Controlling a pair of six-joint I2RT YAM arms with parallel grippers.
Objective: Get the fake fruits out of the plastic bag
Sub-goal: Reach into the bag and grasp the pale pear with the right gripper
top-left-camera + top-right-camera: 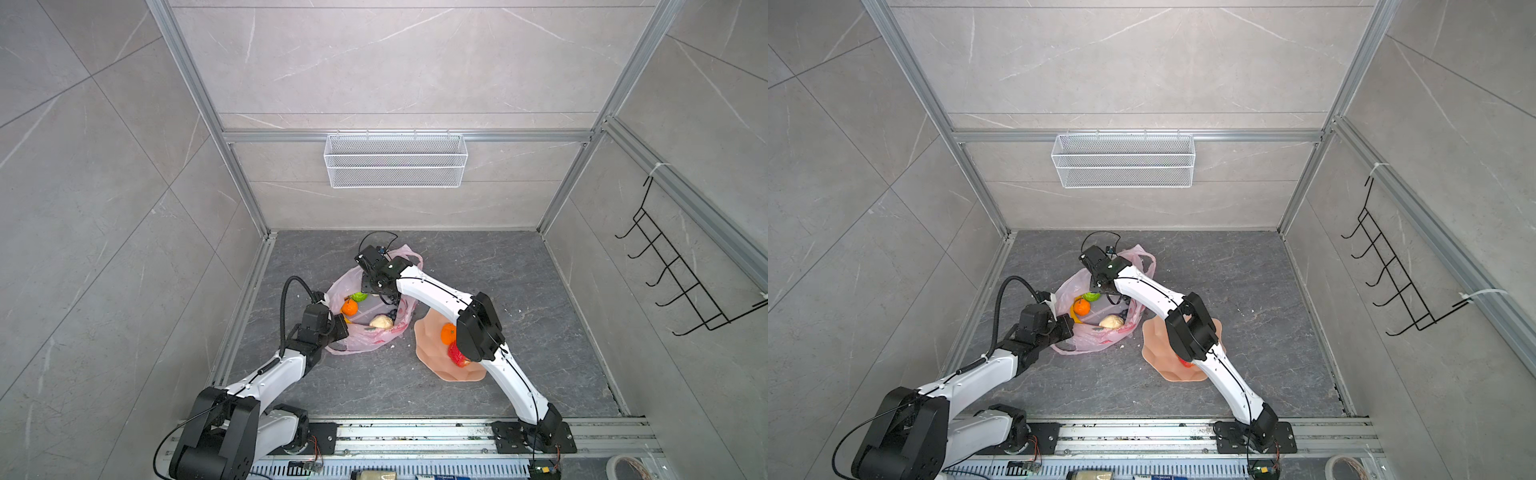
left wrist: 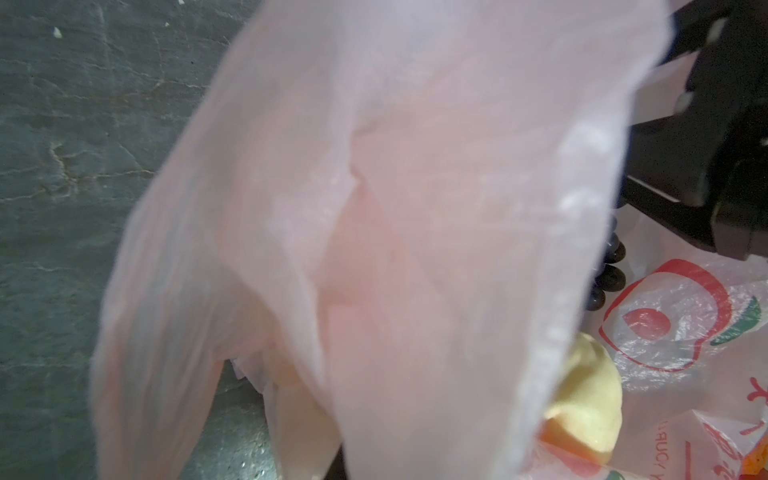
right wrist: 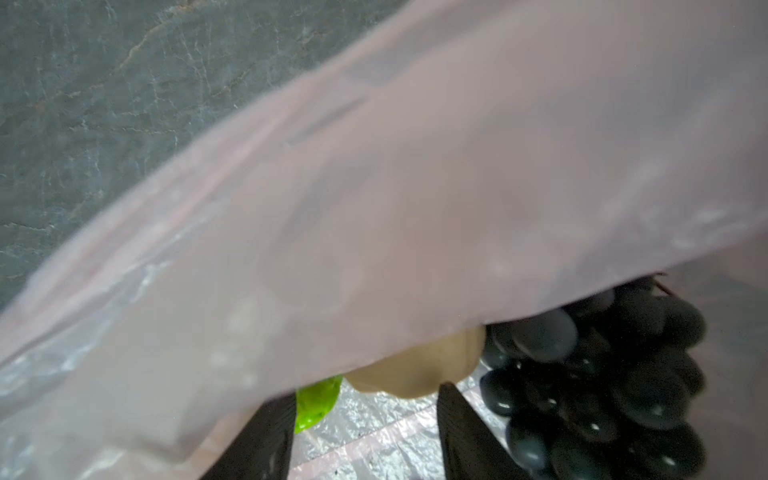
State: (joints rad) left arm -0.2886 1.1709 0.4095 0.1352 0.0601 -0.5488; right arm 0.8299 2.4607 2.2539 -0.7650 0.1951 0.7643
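The pink plastic bag (image 1: 374,332) (image 1: 1096,338) lies open on the dark floor. My left gripper (image 1: 343,328) is shut on its near-left rim, and the film (image 2: 415,208) drapes over the jaws in the left wrist view. Inside the bag lie an orange (image 1: 349,307), a green fruit (image 1: 359,296), a beige fruit (image 1: 381,321) and dark grapes (image 3: 602,374). My right gripper (image 1: 388,297) (image 3: 365,415) reaches into the bag from the far side and stands open. Bag floor and part of the green fruit show between its fingers (image 3: 461,428). A second beige fruit (image 3: 415,370) sits just past the tips.
A peach scalloped plate (image 1: 432,357) (image 1: 1156,349) lies right of the bag, holding an orange (image 1: 448,333) and a red fruit (image 1: 457,355), partly under my right arm. A white wire basket (image 1: 395,160) hangs on the back wall, black hooks (image 1: 681,270) on the right wall.
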